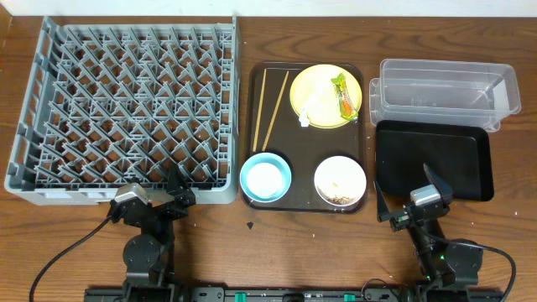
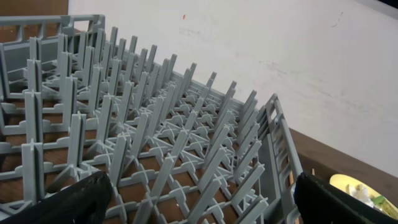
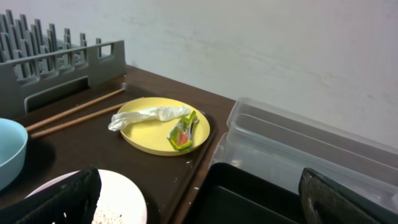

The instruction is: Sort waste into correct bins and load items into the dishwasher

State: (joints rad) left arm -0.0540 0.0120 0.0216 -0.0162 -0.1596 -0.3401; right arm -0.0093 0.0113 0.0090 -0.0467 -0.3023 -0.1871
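Yellow plate with wrapper and paper

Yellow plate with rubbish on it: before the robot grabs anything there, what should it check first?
1. Left end effector open and empty: ok.
2. Right end effector open and empty: ok.
3. Snack wrapper and crumpled paper lie exposed on the yellow plate: ok.
4. Clear tub and black tray hold nothing: ok.
5. Dish rack has free pegs: ok.
6. Which bin takes which waste: cannot tell.
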